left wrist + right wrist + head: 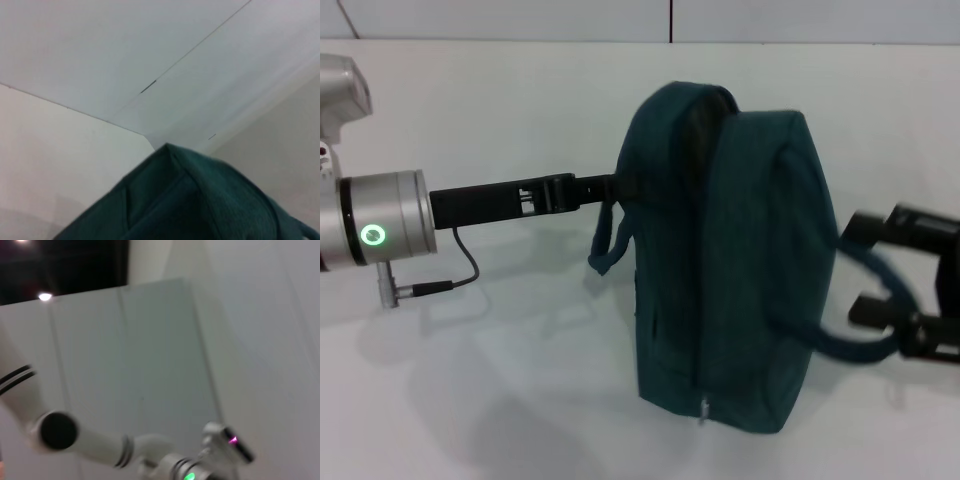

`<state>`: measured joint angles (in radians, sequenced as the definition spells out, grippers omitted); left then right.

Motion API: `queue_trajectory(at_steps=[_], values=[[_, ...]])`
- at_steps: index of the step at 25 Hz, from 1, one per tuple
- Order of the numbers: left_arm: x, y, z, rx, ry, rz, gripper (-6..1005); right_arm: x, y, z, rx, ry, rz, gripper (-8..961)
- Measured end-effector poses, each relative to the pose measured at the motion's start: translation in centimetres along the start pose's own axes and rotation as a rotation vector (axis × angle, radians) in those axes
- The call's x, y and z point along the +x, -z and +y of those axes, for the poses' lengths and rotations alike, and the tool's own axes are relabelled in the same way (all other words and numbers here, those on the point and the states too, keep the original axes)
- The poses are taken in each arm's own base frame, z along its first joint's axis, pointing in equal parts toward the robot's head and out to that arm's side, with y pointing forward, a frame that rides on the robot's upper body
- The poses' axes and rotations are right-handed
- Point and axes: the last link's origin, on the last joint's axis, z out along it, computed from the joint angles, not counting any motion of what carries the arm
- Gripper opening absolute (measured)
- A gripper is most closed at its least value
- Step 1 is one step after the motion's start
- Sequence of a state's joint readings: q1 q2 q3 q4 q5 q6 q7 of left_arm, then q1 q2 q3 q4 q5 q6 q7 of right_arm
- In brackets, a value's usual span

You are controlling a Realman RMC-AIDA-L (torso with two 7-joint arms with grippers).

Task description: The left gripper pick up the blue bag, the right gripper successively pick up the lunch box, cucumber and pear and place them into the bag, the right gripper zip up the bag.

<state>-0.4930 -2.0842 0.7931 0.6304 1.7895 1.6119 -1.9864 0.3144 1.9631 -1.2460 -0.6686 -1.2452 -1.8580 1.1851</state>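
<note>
1. Left gripper (605,188): reaches in from the left, tips buried at the upper left edge of the blue bag (740,280). Jaw state: cannot tell, the fabric hides the tips.
2. Right gripper (910,290): black, blurred, at the right edge next to the bag's right handle loop (855,340). Its jaws are apart.
3. Bag stands upright on the white table (500,330), long axis vertical, top opening up.
4. Zipper seam runs down the near narrow face, with a silver bit (704,408) at the bottom.
5. Left handle loop (608,240) hangs below the left gripper.
6. Left wrist view: only the bag's top corner (200,200) against white walls.
7. Right wrist view: the left arm's green light (188,476) and white panels.
</note>
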Motion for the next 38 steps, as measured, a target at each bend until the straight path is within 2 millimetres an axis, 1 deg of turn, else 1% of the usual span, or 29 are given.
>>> queue_trajectory(at_steps=[1, 3, 5, 9, 15, 18, 20, 22, 26, 29, 33, 38], values=[[0.0, 0.0, 0.0, 0.001, 0.0, 0.001, 92, 0.2, -0.1, -0.1, 0.011, -0.007, 0.003, 692], [0.1, 0.0, -0.1, 0.004, 0.0, 0.002, 92, 0.6, 0.3, -0.9, 0.085, -0.02, -0.007, 692], [0.1, 0.0, -0.1, 0.007, 0.003, 0.004, 92, 0.7, 1.1, -1.6, 0.186, -0.023, -0.034, 692], [0.1, 0.0, -0.1, 0.009, 0.007, 0.005, 92, 0.6, 2.7, -2.3, 0.305, -0.003, -0.053, 692], [0.2, 0.0, -0.1, 0.007, 0.004, 0.009, 93, 0.4, 4.4, -3.8, 0.447, 0.006, -0.046, 692], [0.5, 0.0, 0.0, 0.001, 0.002, 0.022, 93, 0.3, 4.6, -4.1, 0.463, 0.011, -0.044, 692], [0.6, 0.1, 0.1, -0.002, -0.001, 0.031, 93, 0.0, 4.2, -3.9, 0.427, 0.016, -0.05, 692], [0.7, 0.1, 0.1, -0.001, -0.003, 0.034, 93, -0.4, 3.7, -2.9, 0.345, 0.024, -0.076, 692], [0.7, 0.1, 0.0, 0.003, 0.0, 0.039, 93, -1.6, 2.5, 0.5, 0.067, 0.053, -0.13, 692], [0.7, 0.1, -0.1, 0.006, 0.0, 0.041, 93, -1.7, 1.6, 2.0, -0.125, 0.031, -0.092, 692], [0.8, 0.0, -0.1, 0.006, -0.001, 0.041, 93, 0.2, -1.0, 2.1, -0.267, -0.072, 0.049, 692], [0.9, -0.1, 0.0, 0.001, -0.002, 0.049, 94, 3.0, -3.8, 1.2, -0.326, -0.212, 0.239, 692]])
